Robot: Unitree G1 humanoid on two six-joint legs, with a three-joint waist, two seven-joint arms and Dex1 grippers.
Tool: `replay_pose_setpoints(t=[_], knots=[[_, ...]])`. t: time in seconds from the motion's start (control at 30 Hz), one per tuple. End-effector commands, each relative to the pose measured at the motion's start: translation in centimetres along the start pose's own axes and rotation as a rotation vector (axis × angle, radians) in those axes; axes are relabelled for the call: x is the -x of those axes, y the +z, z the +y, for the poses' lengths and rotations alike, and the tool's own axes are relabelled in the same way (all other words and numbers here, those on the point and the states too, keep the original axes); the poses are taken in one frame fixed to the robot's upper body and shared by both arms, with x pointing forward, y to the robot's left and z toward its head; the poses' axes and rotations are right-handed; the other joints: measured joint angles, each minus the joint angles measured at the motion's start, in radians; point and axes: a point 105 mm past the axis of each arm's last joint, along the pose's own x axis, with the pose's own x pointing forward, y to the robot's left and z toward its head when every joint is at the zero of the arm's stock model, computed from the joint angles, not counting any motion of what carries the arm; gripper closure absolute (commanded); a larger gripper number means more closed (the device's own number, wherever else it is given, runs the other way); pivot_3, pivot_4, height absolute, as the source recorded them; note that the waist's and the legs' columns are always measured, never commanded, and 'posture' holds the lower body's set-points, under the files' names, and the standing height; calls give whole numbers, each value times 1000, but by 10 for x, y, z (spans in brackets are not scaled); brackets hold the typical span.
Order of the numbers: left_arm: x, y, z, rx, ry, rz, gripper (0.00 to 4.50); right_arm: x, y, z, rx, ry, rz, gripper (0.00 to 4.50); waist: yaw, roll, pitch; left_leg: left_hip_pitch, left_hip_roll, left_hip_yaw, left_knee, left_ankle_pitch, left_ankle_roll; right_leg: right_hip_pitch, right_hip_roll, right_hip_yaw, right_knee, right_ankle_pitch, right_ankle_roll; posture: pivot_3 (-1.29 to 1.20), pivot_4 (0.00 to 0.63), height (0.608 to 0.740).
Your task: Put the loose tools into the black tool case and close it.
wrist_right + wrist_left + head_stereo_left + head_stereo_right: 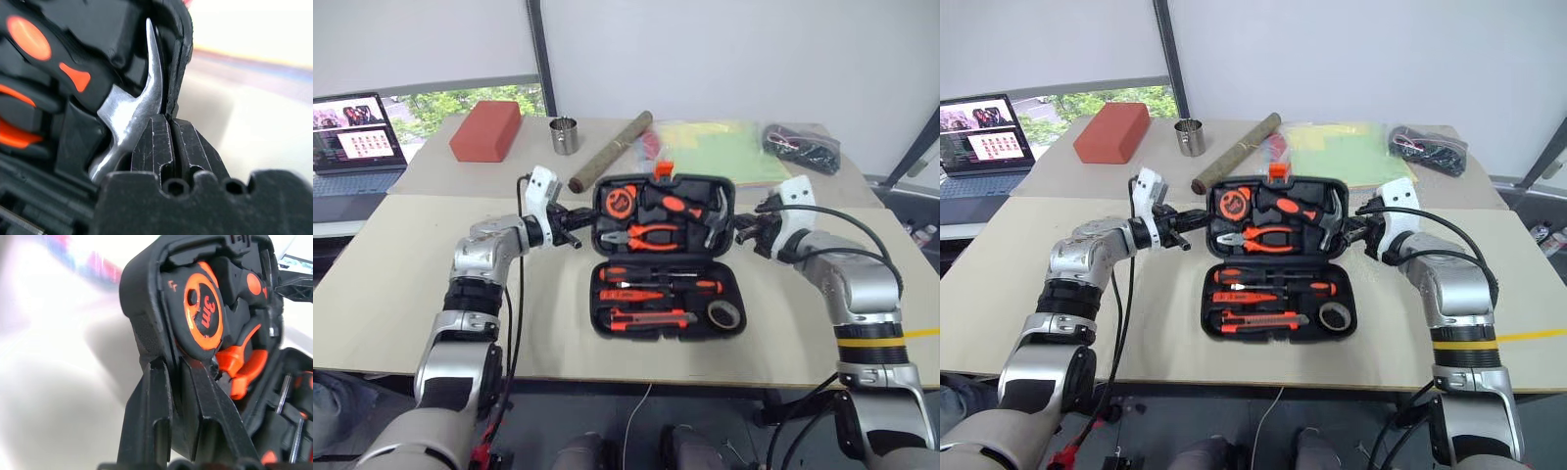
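Lid of the black tool case (664, 205) pinched at both side edges, tilted up off the bench (401, 284) behind the base half, left gripper (574, 221) with jaws closed on the rim beside the tape measure (203, 313), right gripper (741, 233) with jaws clamped thin on the rim beside the hammer (128, 115). Screwdrivers (661, 286) and utility knife (651, 318) seated in the base slots nearest the robot. Stiff moulded plastic, probably top-heavy with steel clipped inside and slick at the rim, so best gripped evenly on both edges and swung over level to the orange latch (663, 169).
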Motion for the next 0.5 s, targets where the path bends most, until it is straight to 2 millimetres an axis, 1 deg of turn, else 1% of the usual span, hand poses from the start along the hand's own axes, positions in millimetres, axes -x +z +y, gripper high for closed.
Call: replay_pose_setpoints(t=[0.03, 0.1, 0.17, 0.2, 0.3, 0.37, 0.47, 0.5], knots=[[-2, 13, -12, -233, -20, -73, 4309, 10, 25, 4, 219, -23, -150, 4500, 0, 0, 0, 0, 0, 0, -1, 0, 0, 0, 0, 0, -1, 0, 0, 0, 150, 736], [-2, 5, -15, -299, -3, -78, 4309, 13, 14, 6, 259, -37, -155, 4500, 1, 0, 0, 2, -1, 0, -6, 0, 0, 1, 0, 0, -3, 0, 0, 0, 150, 736], [2, -2, -16, -378, 33, -85, 4309, 18, 3, 7, 337, -53, -164, 4500, 2, 0, 0, 3, -1, 0, -8, 0, 0, 1, 0, 0, -4, 0, 0, 0, 150, 736], [3, -5, -16, -403, 43, -88, 4309, 20, 0, 8, 364, -56, -168, 4500, 2, 0, 0, 4, -1, 0, -8, 0, 0, 2, 0, 0, -4, 0, 0, 0, 150, 736], [13, -5, -10, -474, 149, -138, 4309, 34, -10, 9, 499, -80, -204, 4500, 4, 0, 0, 6, 0, 0, -9, 0, 0, 5, 0, 0, -6, 0, 0, 0, 150, 736], [21, -5, -8, -489, 201, -161, 4309, 43, -13, 11, 557, -90, -229, 4500, 3, 0, 0, 9, 1, 0, -9, 0, 0, 9, 0, 0, -14, 0, 0, 0, 150, 736], [34, -6, -5, -483, 266, -178, 4309, 61, -18, 16, 623, -95, -259, 4500, 2, 0, 0, 16, 2, 0, -9, -1, -2, 16, 0, 3, -15, 0, 0, 0, 150, 736], [40, -7, -7, -474, 277, -183, 4309, 68, -20, 18, 614, -95, -261, 4500, 2, 0, 0, 18, 3, 0, -9, -2, -3, 17, -1, 4, -15, -1, 0, 0, 150, 736]])
